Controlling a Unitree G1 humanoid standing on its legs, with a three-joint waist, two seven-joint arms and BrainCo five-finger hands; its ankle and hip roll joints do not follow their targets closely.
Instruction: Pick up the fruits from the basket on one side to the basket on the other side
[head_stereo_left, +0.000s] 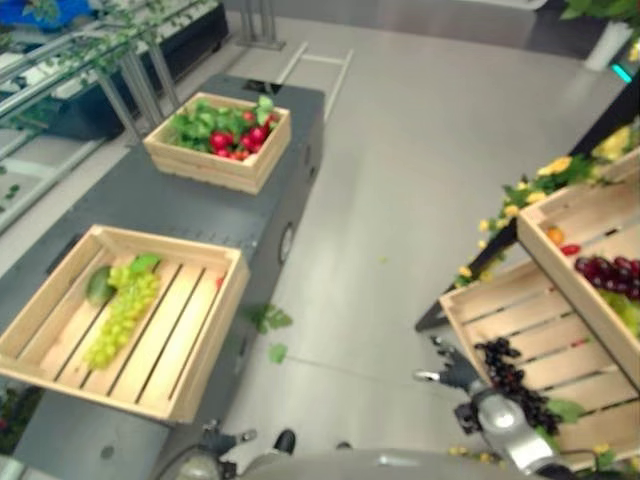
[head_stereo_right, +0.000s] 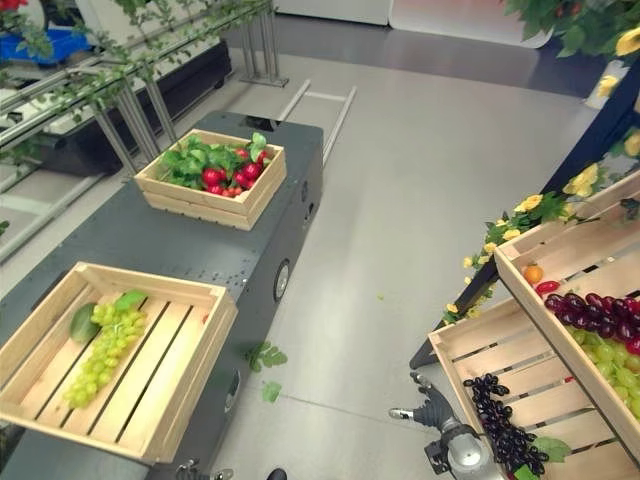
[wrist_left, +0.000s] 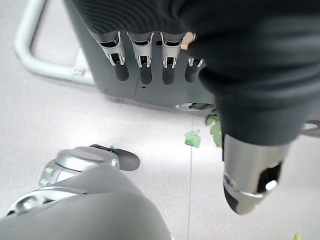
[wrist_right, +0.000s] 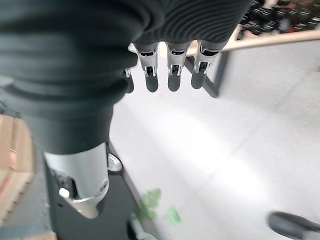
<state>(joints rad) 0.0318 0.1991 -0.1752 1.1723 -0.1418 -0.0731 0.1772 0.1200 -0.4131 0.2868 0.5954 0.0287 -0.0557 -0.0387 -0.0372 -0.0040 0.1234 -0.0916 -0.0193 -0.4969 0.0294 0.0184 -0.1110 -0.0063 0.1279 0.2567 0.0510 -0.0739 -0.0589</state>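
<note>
Both of our hands hang empty with fingers straight and relaxed: the right hand (head_stereo_right: 432, 408) hovers just beside the lower right crate (head_stereo_right: 530, 400), near the dark grapes (head_stereo_right: 500, 425) lying in it, and the left hand (wrist_left: 145, 62) hangs low over the floor beside the grey cabinet (head_stereo_left: 180, 215).

We judge the task partly done at most. One bunch of green grapes (head_stereo_left: 122, 310) lies in the near crate (head_stereo_left: 190, 385) on the cabinet, to our left, with a green leaf beside it. If that bunch came across from the right, one transfer is made; we cannot tell that from here.

Plenty is left on the right. The dark grapes wait in the lower crate, and the upper right crate (head_stereo_right: 560, 255) holds red grapes (head_stereo_right: 600, 315), more green grapes and a small orange fruit (head_stereo_right: 534, 273). A far crate (head_stereo_left: 215, 160) on the cabinet holds red fruit among green leaves.

We take the dark grapes as the likely next pick, since our right hand is nearest them, but nothing is grasped yet.
</note>
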